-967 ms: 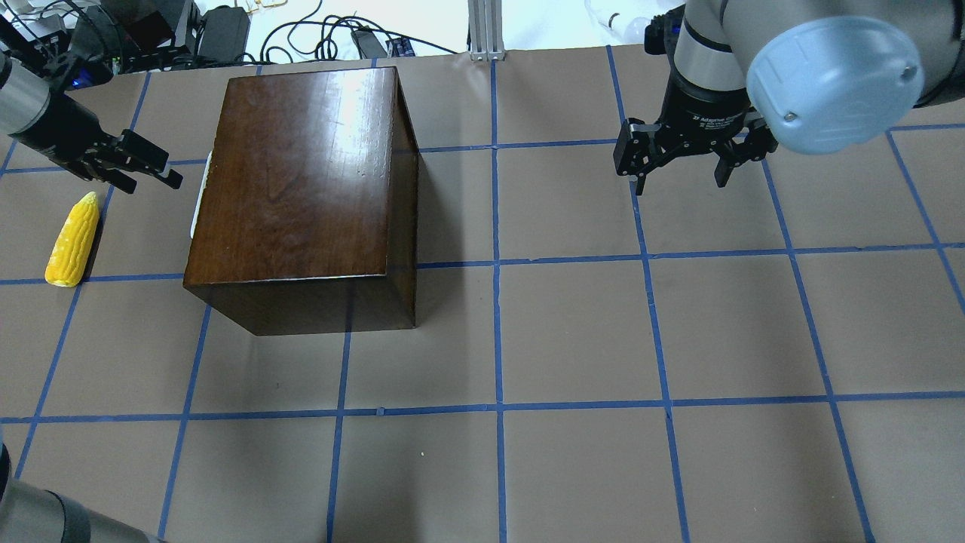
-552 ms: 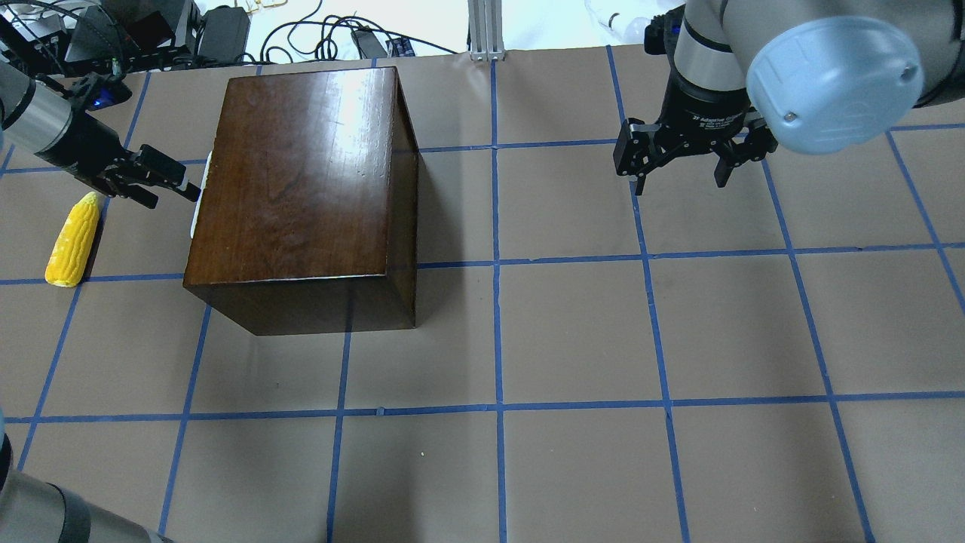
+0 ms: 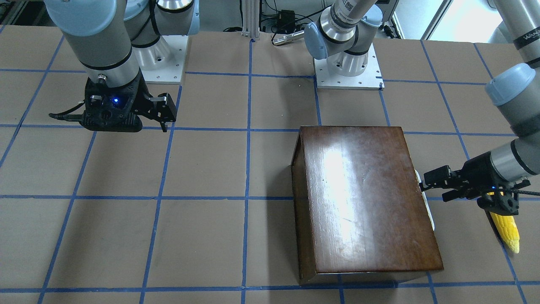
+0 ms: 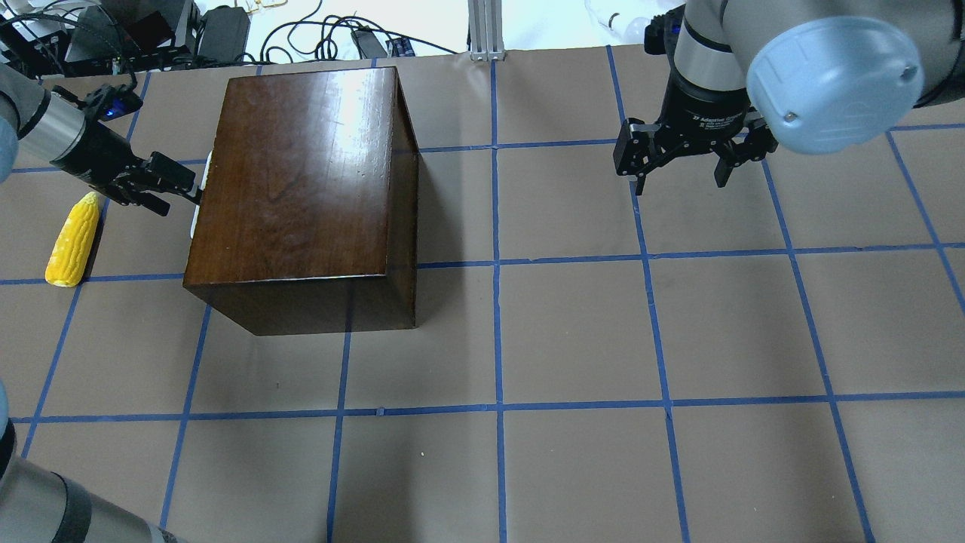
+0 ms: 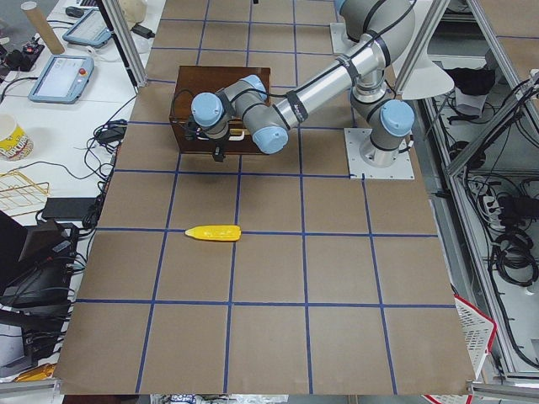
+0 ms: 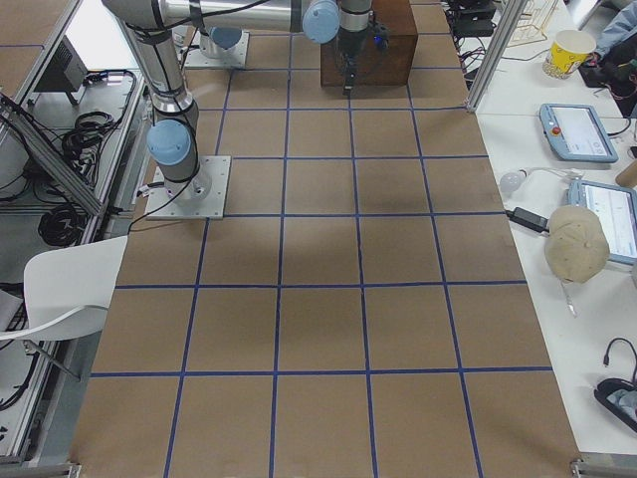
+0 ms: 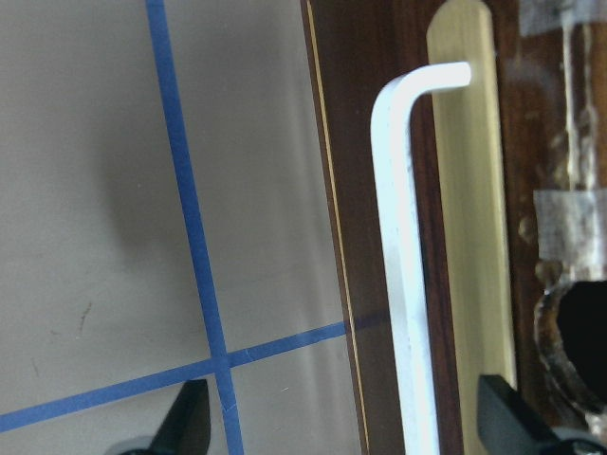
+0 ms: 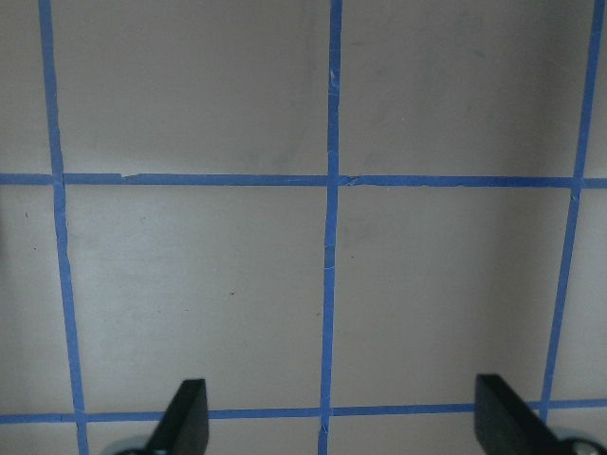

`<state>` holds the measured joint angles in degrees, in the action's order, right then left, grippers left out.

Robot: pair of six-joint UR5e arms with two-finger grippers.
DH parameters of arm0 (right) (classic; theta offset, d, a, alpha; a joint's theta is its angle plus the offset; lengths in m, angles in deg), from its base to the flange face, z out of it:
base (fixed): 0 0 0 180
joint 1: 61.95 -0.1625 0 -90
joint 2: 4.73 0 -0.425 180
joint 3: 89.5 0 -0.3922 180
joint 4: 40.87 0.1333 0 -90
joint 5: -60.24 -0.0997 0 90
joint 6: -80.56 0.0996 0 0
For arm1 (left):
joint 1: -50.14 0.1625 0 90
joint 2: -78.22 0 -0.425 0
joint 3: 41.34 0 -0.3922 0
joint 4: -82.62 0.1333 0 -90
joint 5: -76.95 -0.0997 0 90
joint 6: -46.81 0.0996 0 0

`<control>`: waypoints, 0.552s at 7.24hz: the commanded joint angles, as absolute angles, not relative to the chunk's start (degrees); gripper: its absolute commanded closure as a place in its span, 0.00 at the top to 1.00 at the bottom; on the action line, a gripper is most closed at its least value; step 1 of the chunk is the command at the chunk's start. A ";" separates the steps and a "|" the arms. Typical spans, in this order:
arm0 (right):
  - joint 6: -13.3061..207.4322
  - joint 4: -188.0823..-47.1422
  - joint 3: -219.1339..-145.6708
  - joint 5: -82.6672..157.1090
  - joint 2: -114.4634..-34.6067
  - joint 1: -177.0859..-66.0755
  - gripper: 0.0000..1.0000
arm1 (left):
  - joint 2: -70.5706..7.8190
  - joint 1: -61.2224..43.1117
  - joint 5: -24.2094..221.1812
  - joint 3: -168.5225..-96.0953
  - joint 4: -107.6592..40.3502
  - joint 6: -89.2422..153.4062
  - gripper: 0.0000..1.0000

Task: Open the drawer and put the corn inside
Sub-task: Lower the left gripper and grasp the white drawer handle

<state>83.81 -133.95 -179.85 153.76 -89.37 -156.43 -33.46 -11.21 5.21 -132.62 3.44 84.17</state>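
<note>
The dark-brown cabinet [image 4: 301, 173] stands at the back left of the table, at the front right in the front view [image 3: 363, 198]. Its drawer front [image 7: 356, 190] faces left and looks shut, with a white handle [image 7: 403, 275] on a pale strip. My left gripper [image 4: 177, 187] is open and level with that face; in the left wrist view its fingertips [image 7: 185, 422] stand either side of the handle without touching it. The yellow corn [image 4: 73, 239] lies on the table left of the cabinet, just beside my left wrist [image 3: 506, 230]. My right gripper [image 4: 678, 177] is open and empty, over bare table at the back right.
The table [image 4: 573, 339] is brown paper with a blue tape grid. Cables and electronics [image 4: 151, 30] lie beyond the far edge behind the cabinet. The two arm bases [image 3: 348, 63] stand at the robot's side of the table.
My left gripper has moved down a little beside the cabinet's handle face. The corn, the cabinet and my right arm have not moved.
</note>
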 commanded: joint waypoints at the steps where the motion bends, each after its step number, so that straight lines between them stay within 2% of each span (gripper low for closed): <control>1: 83.81 -133.94 -179.85 153.76 -89.37 -156.43 1.00 | -34.45 -11.21 5.41 -132.57 3.44 84.08 1.00; 4: 83.81 -133.94 -179.85 153.76 -89.37 -156.43 1.00 | -35.24 -11.21 5.41 -132.57 3.44 84.08 1.00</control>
